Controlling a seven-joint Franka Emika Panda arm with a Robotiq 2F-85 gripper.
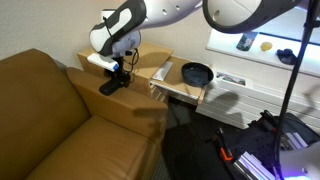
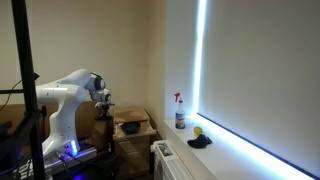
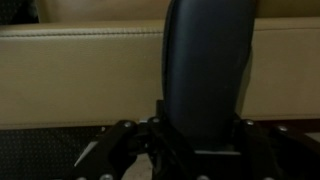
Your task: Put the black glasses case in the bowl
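The black glasses case (image 1: 111, 86) lies on the brown sofa's armrest, and in the wrist view it (image 3: 205, 60) fills the middle as a long dark shape. My gripper (image 1: 119, 72) stands right over it, and its jaws (image 3: 203, 140) press against both sides of the case. The case still touches the armrest. The dark bowl (image 1: 196, 72) sits in the open drawer of a wooden cabinet beside the sofa, apart from the gripper. It also shows in an exterior view (image 2: 130, 127), with the gripper (image 2: 104, 104) to its left.
The brown leather sofa (image 1: 60, 110) fills the near side. The wooden cabinet's top stands raised next to the bowl. A window sill (image 2: 215, 140) carries a spray bottle (image 2: 180, 112) and small items. A tripod and cables (image 1: 270, 140) stand on the floor.
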